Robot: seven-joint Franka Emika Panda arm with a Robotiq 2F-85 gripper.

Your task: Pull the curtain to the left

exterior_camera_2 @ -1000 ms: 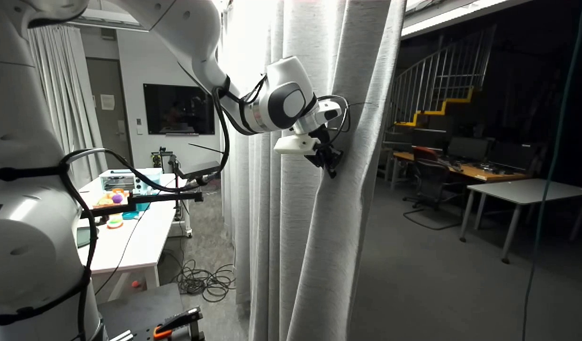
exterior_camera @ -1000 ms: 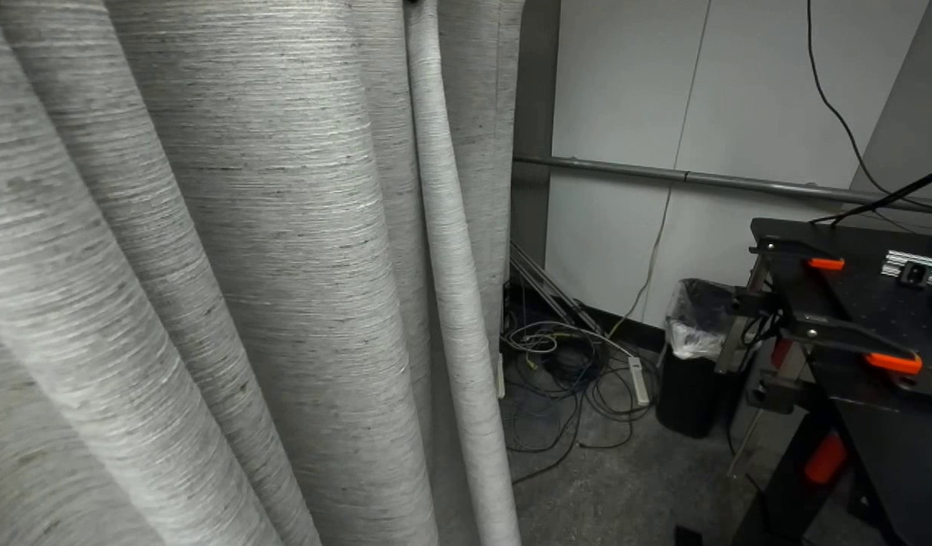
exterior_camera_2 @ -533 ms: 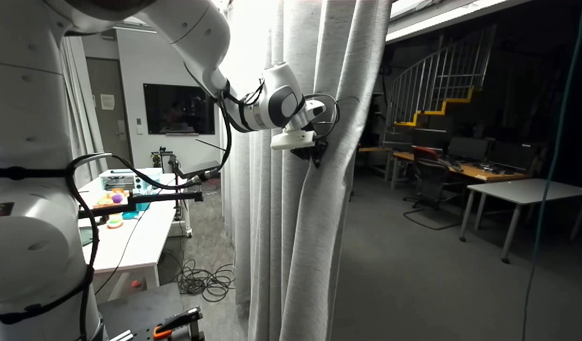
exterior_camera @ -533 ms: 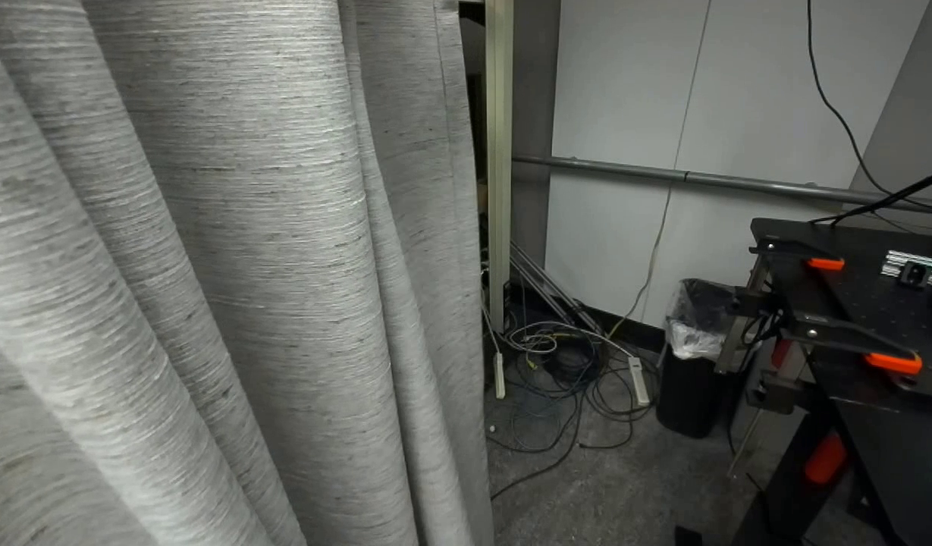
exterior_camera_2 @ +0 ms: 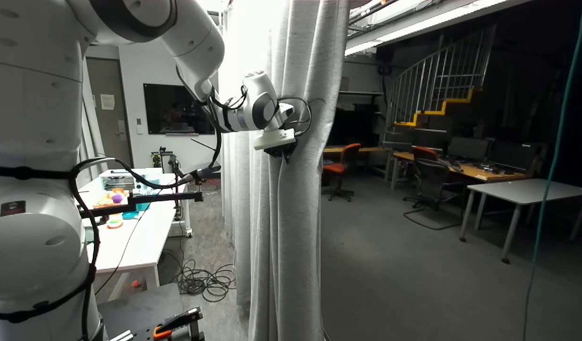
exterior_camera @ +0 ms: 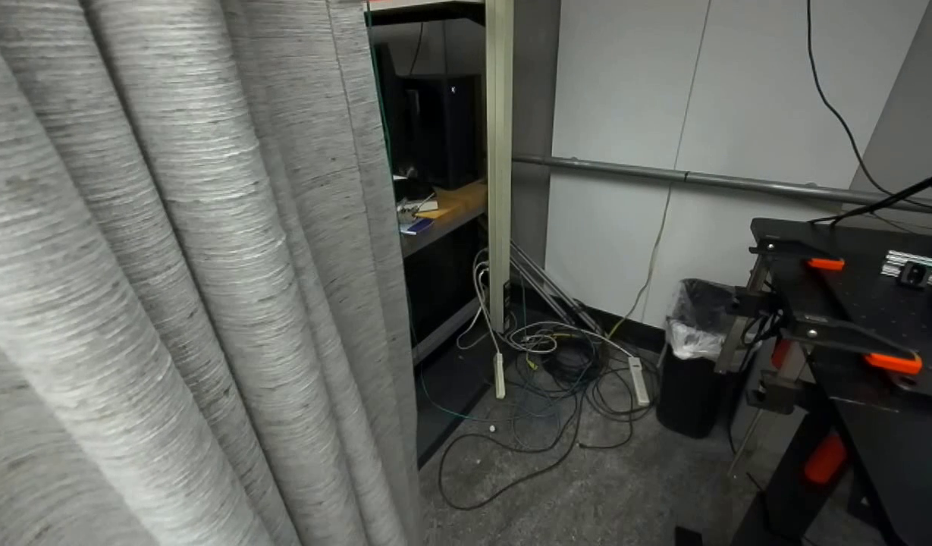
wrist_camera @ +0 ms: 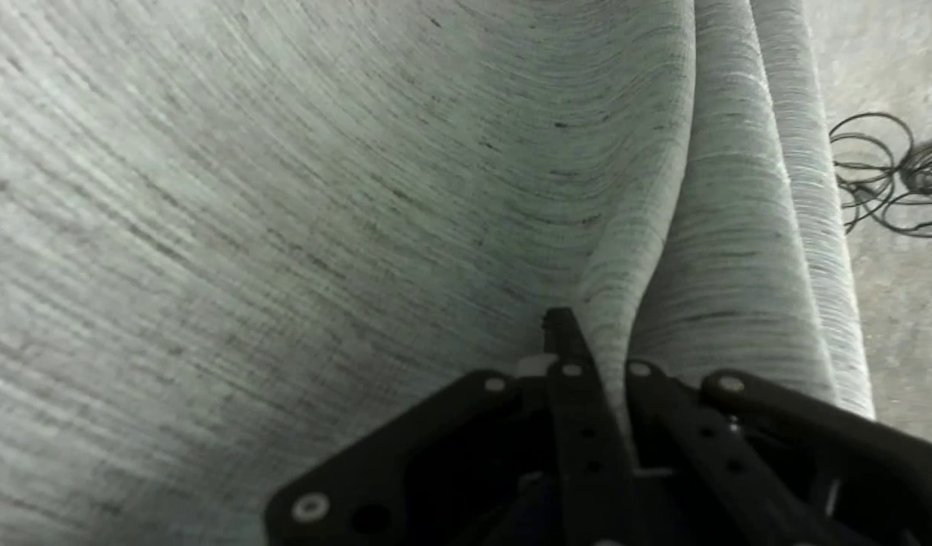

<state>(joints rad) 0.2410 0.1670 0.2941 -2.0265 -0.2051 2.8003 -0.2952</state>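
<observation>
In the wrist view, the gripper [wrist_camera: 606, 370] is clamped on a narrow fold of the curtain [wrist_camera: 246, 227], which runs down between its jaws. Such a thin pinch could slip, I judge, if the hanging weight drags harder than the jaws hold. Slack, streaked cloth sweeps broadly to the gripper's left; more folds stack just to its right.

In an exterior view, a cable [exterior_camera_2: 310, 116] loops above the gripper, seemingly close to the cloth; it may snag if the arm [exterior_camera_2: 196, 52] pulls left. Tight folds left of the gripper could bunch and resist. The curtain hangs beside and below the gripper, rumpled along the free edge to its right.

In an exterior view, the gripper is out of sight. A cord [exterior_camera: 466, 507] lies near the curtain [exterior_camera: 306, 189]; its foot, cut off here, could catch on that. The cloth is light grey, finely streaked, in deep, leaning folds.
</observation>
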